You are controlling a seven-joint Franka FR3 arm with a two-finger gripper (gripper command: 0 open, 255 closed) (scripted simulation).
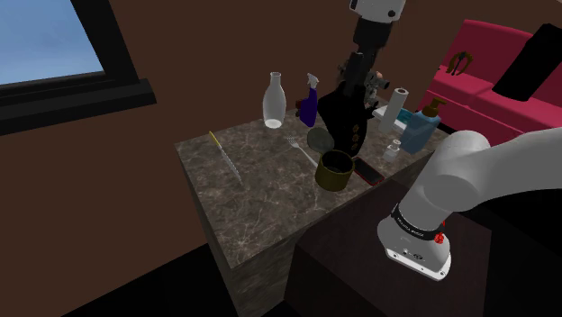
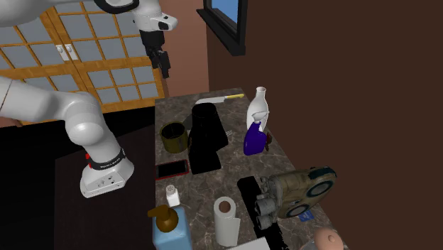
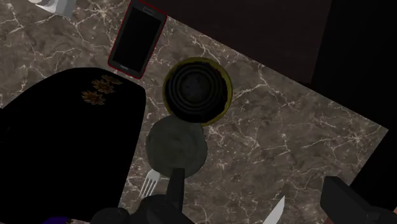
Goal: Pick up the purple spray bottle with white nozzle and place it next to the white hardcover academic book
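Note:
The purple spray bottle with a pale nozzle stands upright near the back edge of the marble table, beside a clear glass bottle. In the second exterior view the spray bottle sits in front of that glass bottle, to the right of a tall black box. A flat white thing, probably the book, lies at the table's far end past the paper roll. My gripper hangs high above the table, well apart from the bottle. In the wrist view the gripper is open with nothing between its fingers.
Below the gripper are an olive cup, a dark round lid, a fork and a red-cased phone. A yellow-handled knife, blue soap bottle, paper roll and binocular-like device also crowd the table.

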